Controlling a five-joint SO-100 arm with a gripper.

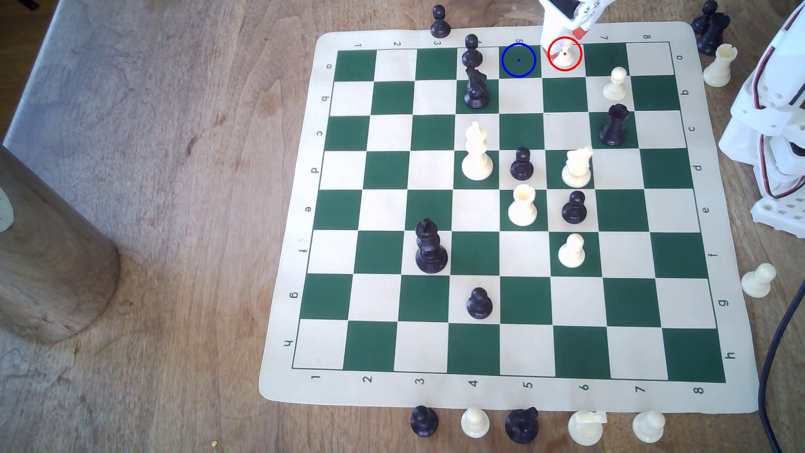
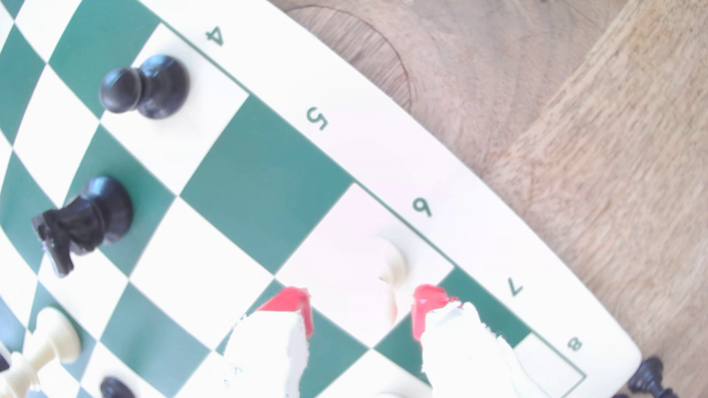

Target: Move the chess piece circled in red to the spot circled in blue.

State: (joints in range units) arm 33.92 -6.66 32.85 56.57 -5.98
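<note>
The chess piece, a cream-white pawn ringed in red, stands upright on a white square in the board's far row, under the number 6. The spot is the dark green square just to the exterior view's left of it, ringed in blue and bare. My gripper hangs over the pawn from the far edge. In the wrist view the gripper is open, and its red-tipped fingers straddle the washed-out pawn without gripping it. The green spot lies beside the pawn there.
A black pawn and a black knight stand just beyond the spot on the exterior view's left. A white pawn and a black rook are on the right. Spare pieces and the arm's base crowd the right edge.
</note>
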